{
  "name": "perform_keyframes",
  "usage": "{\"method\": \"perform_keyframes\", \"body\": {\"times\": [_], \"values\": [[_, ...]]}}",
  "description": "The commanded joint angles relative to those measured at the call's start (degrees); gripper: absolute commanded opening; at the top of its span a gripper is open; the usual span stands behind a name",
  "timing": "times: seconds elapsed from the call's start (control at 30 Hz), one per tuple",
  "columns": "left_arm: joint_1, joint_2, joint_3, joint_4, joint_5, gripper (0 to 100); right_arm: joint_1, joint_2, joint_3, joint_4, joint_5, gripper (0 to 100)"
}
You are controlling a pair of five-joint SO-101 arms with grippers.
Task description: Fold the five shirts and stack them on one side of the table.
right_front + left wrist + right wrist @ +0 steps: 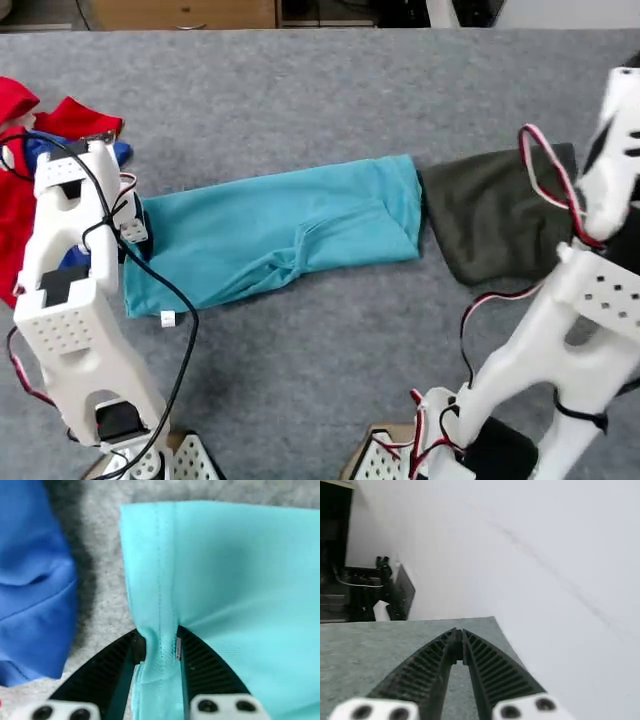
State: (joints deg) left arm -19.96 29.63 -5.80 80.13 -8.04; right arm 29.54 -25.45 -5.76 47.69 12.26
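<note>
On the teal shirt (290,232), a white tag (167,319) at the corner by the left arm is too small to read. The shirt lies stretched across the grey counter (300,100), between a blue shirt (30,580) and an olive shirt (490,215). The left fingers (205,672) pinch its hem. The right fingers (485,665) are pressed together, raised above the counter.

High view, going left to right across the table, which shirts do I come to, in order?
red shirt → teal shirt → dark olive shirt. The blue shirt overlaps the red one, so it is left out.
</note>
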Motion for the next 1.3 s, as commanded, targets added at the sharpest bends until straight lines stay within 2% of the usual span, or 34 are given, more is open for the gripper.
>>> {"method": "perform_keyframes", "body": {"times": [0.0,0.07,0.17,0.33,0.57,0.7,0.8,0.97,1.27], "values": [[0.4,0.3,-2.9,1.1,3.6,10,2.9,-1.9,-1.4,-1.5,-1.1,0.2],[0.4,0.7,-4.7,1.1,4.6,9,2.9,-1.9,-1.5,-2.0,-1.0,0.2],[0.4,0.4,-6.0,1.4,3.3,1,2.9,-1.6,-1.5,-2.2,-1.1,0.2],[1.0,0.7,-12.0,8.4,2.3,2,2.9,-1.6,-1.5,-2.2,-1.1,0.2],[-1.7,0.2,-29.0,20.7,1.4,2,2.9,-1.5,-1.5,-2.3,-0.7,0.2],[-4.1,-1.7,-32.1,20.8,0.5,2,2.9,-1.8,-1.5,-2.3,-0.7,0.2],[-3.3,-4.8,-29.9,20.8,0.5,2,4.4,-1.9,-1.5,-2.3,-0.6,0.2],[4.9,-9.1,-28.3,20.8,0.9,2,6.5,-1.9,-1.5,-3.4,-0.6,0.2],[28.3,-8.7,-32.6,20.7,4.7,2,11.9,-1.9,-2.9,-3.4,-1.1,0.2]]}}
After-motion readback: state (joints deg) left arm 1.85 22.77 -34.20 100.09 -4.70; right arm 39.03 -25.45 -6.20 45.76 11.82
